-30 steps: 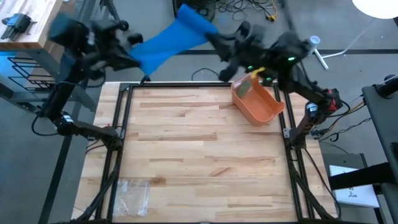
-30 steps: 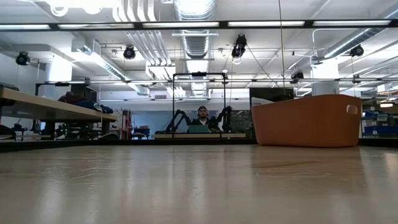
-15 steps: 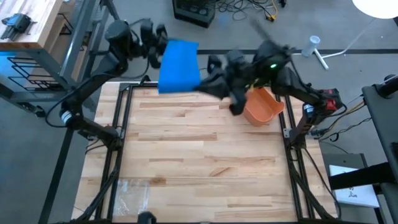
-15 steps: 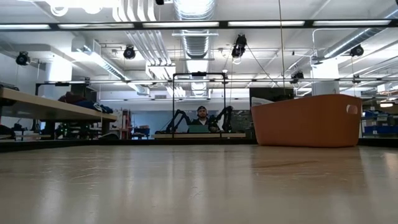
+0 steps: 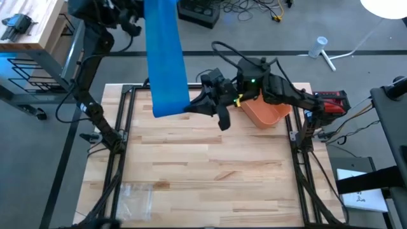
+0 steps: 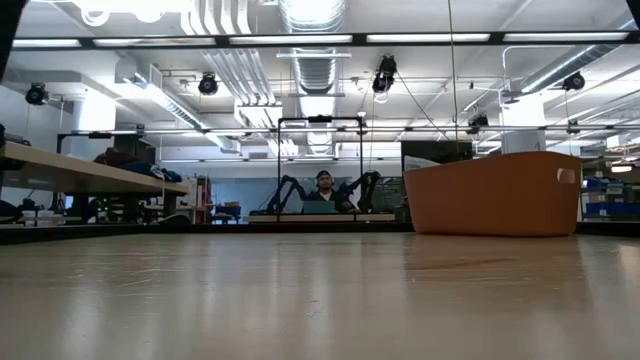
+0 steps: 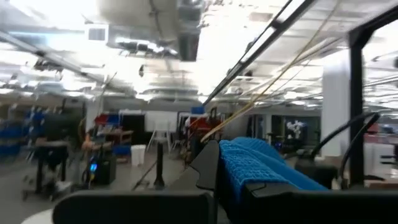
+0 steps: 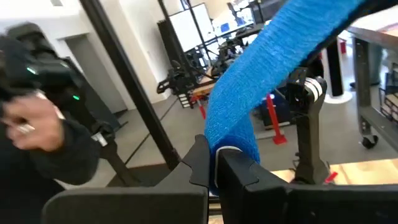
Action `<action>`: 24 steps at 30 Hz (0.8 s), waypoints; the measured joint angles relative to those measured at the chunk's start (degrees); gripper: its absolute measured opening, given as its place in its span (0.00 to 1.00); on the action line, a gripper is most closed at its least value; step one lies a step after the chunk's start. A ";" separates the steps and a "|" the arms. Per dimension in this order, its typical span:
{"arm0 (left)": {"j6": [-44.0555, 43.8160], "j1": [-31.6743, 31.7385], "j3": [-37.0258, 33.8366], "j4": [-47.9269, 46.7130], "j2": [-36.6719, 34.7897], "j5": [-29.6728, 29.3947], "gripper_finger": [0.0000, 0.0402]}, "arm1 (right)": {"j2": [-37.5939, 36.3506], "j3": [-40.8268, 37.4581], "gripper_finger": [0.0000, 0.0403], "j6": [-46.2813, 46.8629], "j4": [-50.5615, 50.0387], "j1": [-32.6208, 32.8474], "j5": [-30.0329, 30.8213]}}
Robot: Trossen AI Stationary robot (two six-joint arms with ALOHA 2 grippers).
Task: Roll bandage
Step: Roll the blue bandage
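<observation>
The bandage (image 5: 165,57) is a wide blue strip held in the air above the table's far left part, running from far to near. My left gripper (image 5: 138,14) is shut on its far end, high up beyond the table's far edge. My right gripper (image 5: 191,107) is shut on its near end, over the table and left of the orange bin (image 5: 267,111). The right wrist view shows the strip (image 8: 273,56) rising in a curve from my right gripper (image 8: 216,165) toward the left arm (image 8: 308,93). Neither gripper shows in the low view. My left gripper pinches the bandage's far end (image 7: 245,165) between its two fingers; the woven blue cloth bunches in the gap. That end is lifted well clear of the table. My right gripper pinches the bandage's near end (image 8: 225,142) between its two fingers, coming level from the table's right side. The strip leaves the fingers with a bend, slightly slack, clear of the table.
The orange bin (image 6: 495,195) stands at the table's far right, close behind the right arm. A clear plastic bag (image 5: 137,197) lies at the near left corner. A black frame (image 5: 124,127) rims the table. A person (image 6: 322,192) sits far behind the table.
My left gripper has swung up and toward the far edge, turning as it went. My right gripper has come down and toward the table's near left. The bandage, which hung across between them, now runs far to near, drawn out longer.
</observation>
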 joint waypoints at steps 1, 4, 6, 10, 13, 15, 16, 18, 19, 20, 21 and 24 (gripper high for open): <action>-0.53 0.00 0.71 0.96 0.11 0.12 0.00 | 0.10 0.00 0.01 -0.02 -0.37 0.02 0.71; -4.83 0.73 -2.71 9.29 -3.03 -0.14 0.00 | 0.18 -0.09 0.01 -0.56 -1.89 -0.09 3.74; -6.07 1.57 -3.13 9.75 -4.94 -0.28 0.00 | 0.18 -0.09 0.01 -0.89 -2.78 -0.11 5.90; -6.28 2.25 -2.84 9.57 -6.85 -0.30 0.00 | 0.14 -0.09 0.01 -1.64 -3.86 -0.10 8.89; -6.22 2.20 -2.80 9.09 -7.47 -0.28 0.00 | 0.38 -0.09 0.01 -1.62 -4.76 -0.11 11.67; -5.69 2.27 -2.80 8.94 -7.96 -0.32 0.00 | 0.70 -0.09 0.01 -1.60 -5.20 -0.13 11.92; -5.34 2.39 -2.74 8.49 -8.12 -0.33 0.00 | 0.89 -0.09 0.01 -1.61 -5.19 -0.11 11.88; -5.05 3.38 -2.67 6.85 -8.28 -0.30 0.00 | 1.10 -0.11 0.01 -1.60 -5.22 0.02 10.86; -5.01 3.92 -2.67 5.86 -8.23 -0.26 0.00 | 1.12 -0.11 0.01 -1.52 -5.25 0.07 9.94; -4.98 4.35 -2.77 4.76 -8.05 -0.31 0.00 | 1.11 -0.11 0.01 -1.26 -5.19 0.26 9.28; -4.88 4.61 -2.82 3.88 -7.65 -0.37 0.00 | 1.10 -0.11 0.01 -1.22 -5.16 0.44 9.00; -4.76 5.44 -2.91 1.90 -6.55 -0.53 0.00 | 1.08 -0.09 0.01 -1.91 -5.18 1.31 8.97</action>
